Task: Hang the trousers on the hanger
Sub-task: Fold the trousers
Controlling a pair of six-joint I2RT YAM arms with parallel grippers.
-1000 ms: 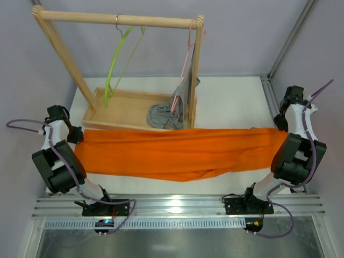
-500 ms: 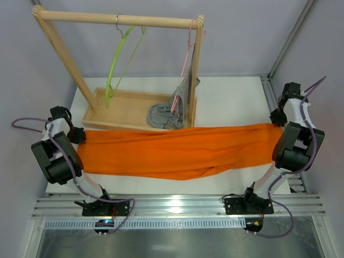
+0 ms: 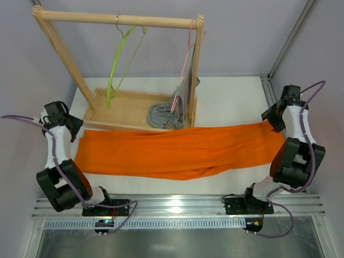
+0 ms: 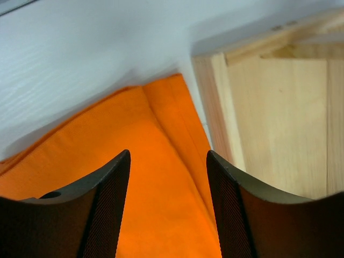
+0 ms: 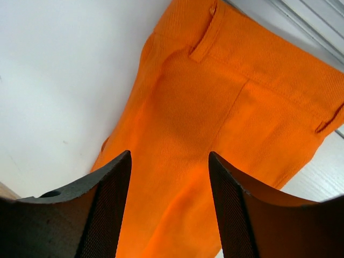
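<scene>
Trousers [image 3: 177,153] underlie empty, parted left claw [image 4: 167,156] and right claw [image 5: 169,155], whose view shows belt-loops [image 5: 203,33].

Plain pale grey walls [image 3: 242,37] fill the upper frame. A flat white surface [image 3: 231,102] lies mid-right; ribbed aluminium rails [image 3: 177,204] cross the bottom.

Left arm [image 3: 54,153]: yours rises from its base at the near edge, folds at the elbow, and turns its wrist inward toward the right.
Left gripper [image 4: 167,161]: you see its jaws standing apart, ribbed pads facing each other.
Right arm [image 3: 293,158]: yours mirrors the left, folded at the elbow, wrist turned inward.
Right gripper [image 5: 169,161]: its jaws likewise stand apart.
</scene>
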